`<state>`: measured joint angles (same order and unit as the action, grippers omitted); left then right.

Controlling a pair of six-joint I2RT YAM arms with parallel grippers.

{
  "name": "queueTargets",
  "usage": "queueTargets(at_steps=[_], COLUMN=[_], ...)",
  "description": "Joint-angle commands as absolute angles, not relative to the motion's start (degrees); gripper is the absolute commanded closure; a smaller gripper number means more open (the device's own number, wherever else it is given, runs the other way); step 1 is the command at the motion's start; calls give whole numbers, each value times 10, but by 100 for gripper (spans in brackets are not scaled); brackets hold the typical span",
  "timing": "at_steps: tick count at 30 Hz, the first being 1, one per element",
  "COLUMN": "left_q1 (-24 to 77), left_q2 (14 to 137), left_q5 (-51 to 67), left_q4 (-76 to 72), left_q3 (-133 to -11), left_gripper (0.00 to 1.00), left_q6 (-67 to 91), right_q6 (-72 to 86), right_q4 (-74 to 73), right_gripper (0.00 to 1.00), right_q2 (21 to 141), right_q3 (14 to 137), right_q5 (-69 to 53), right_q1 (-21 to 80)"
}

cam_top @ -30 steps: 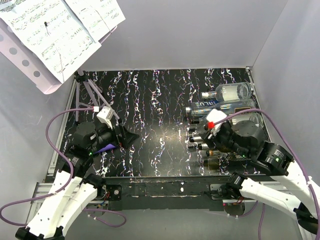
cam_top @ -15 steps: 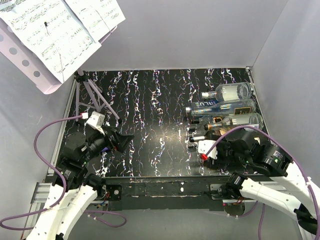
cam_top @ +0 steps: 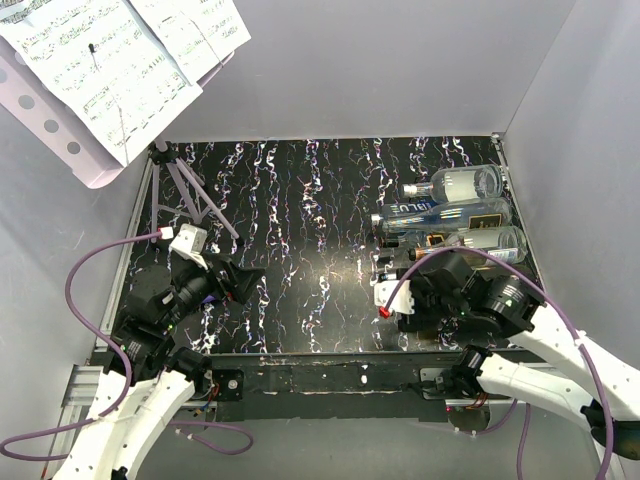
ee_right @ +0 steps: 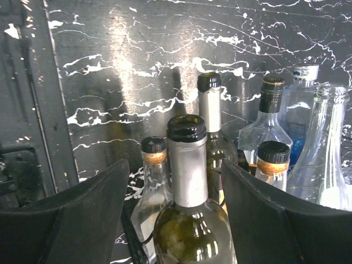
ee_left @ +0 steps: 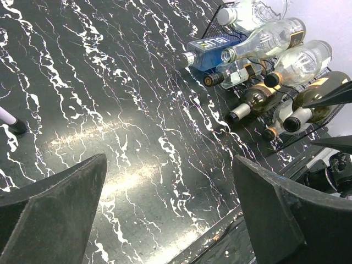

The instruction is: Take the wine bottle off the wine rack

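Nothing's off yet. My right fingers [ee_right: 82, 220] are spread wide either side of the foil-necked wine bottle [ee_right: 190, 181], not gripping it. It's lying in the wine rack [ee_left: 297, 137] with the others. Left fingers [ee_left: 49, 214] are wide too, holding nothing. The grab and pull-out are both left to do.

Left arm [cam_top: 120, 430] and right arm [cam_top: 545, 385] have white lower links and black upper joints. Purple cables [cam_top: 72, 290] loop to white wrist blocks [cam_top: 188, 241], the right one red-tipped. Fingers [ee_left: 49, 209] are black wedges.
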<state>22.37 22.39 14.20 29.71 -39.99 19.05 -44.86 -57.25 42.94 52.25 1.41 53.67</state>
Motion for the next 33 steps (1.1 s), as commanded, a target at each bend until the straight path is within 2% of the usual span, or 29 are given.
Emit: queueTargets(at_steps=[1, 6, 21, 28, 33], left_q1=[225, 226, 226, 226, 226], left_q2=[218, 214, 221, 224, 223], left_q5=[132, 132, 134, 134, 137], left_q4=[300, 301, 301, 300, 301], left_q3=[-400, -399, -400, -400, -400], left_gripper=[2, 2, 2, 2, 2], left_q6=[186, 186, 185, 185, 185], right_q6=[-487, -496, -535, -548, -555], right_q4=[-535, -530, -446, -430, -438], right_gripper=[24, 26, 34, 45, 65], right_q2=[453, 475, 473, 475, 482], right_q3=[512, 475, 406, 406, 415], right_q5=[50, 93, 58, 70, 83], right_q1=[537, 529, 477, 474, 473])
